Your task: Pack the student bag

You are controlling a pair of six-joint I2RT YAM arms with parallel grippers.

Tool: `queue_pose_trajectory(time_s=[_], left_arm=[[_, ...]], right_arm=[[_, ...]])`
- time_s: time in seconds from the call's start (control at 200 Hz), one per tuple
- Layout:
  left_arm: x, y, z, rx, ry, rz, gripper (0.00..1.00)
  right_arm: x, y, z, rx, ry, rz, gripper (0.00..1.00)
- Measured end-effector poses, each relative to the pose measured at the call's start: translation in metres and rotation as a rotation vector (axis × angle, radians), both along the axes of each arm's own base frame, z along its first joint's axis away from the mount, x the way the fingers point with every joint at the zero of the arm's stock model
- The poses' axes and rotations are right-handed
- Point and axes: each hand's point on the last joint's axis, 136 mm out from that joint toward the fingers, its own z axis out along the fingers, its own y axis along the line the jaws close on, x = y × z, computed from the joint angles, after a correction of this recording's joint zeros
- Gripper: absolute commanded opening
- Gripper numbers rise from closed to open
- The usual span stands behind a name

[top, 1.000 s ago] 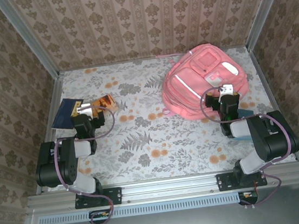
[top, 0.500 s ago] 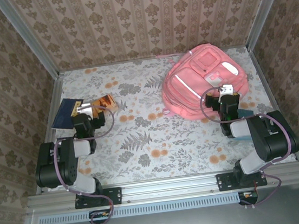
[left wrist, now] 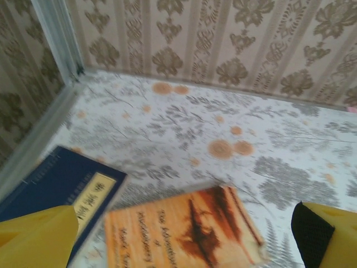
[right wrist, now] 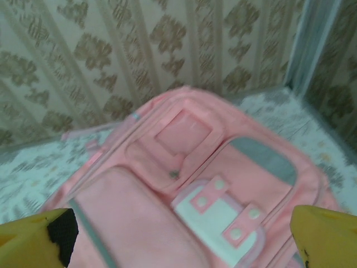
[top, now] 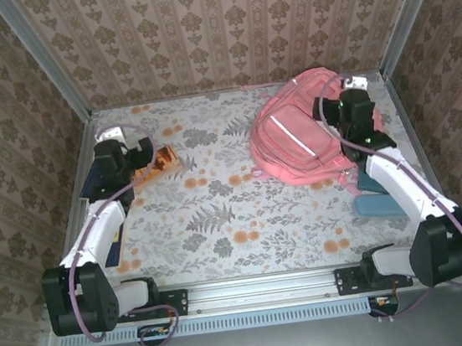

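Yellow fingers [left wrist: 36, 234] sit at the two bottom corners of my left wrist view, far apart, so the left gripper [top: 123, 155] is spread wide with nothing between its jaws. It hangs over the far left part of the bench [top: 236, 214], above two books lying flat: an orange book [left wrist: 178, 229] directly beneath it and a navy book [left wrist: 50, 184] just to that one's left. Their edges meet, though the blur keeps me from telling whether one overlaps the other.

I read the same on the other side. The right gripper [top: 348, 106] is gaping and empty too, poised above the far end of the student bag [top: 295, 144]. The bag lies flat with its front pockets up at the far right of the bench, close to the back wall, its white patch and grey panel under my right wrist camera. Nearer to me, a teal case [top: 382, 201] lies beside the right arm, just off the bag's near edge. Patterned wallpaper [top: 222, 30] closes in the bench on three sides.
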Motion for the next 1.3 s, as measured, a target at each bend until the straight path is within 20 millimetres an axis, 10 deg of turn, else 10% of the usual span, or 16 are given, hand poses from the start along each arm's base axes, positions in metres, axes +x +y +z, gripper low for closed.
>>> queue_pose_trajectory(time_s=[0.36,0.73,1.0,1.155,1.3], left_arm=[[-0.028,-0.042,-0.032,-0.191,0.246,-0.131,0.98],[-0.046,-0.07,-0.054,-0.212,0.375,-0.206,0.96],[-0.054,-0.08,-0.06,-0.221,0.412,-0.221,0.94],[-0.058,-0.085,-0.062,-0.227,0.425,-0.229,0.9],[-0.063,-0.097,-0.062,-0.224,0.433,-0.259,0.86]], right_arm=[[0.037,0.07,-0.139,0.265,0.528,0.147,0.94],[0.088,0.146,-0.183,0.263,0.649,0.249,0.91],[0.057,0.226,-0.199,0.205,0.715,0.433,0.9],[-0.001,0.305,-0.195,0.191,0.751,0.662,0.89],[-0.051,0.332,-0.182,0.188,0.789,0.767,0.88]])
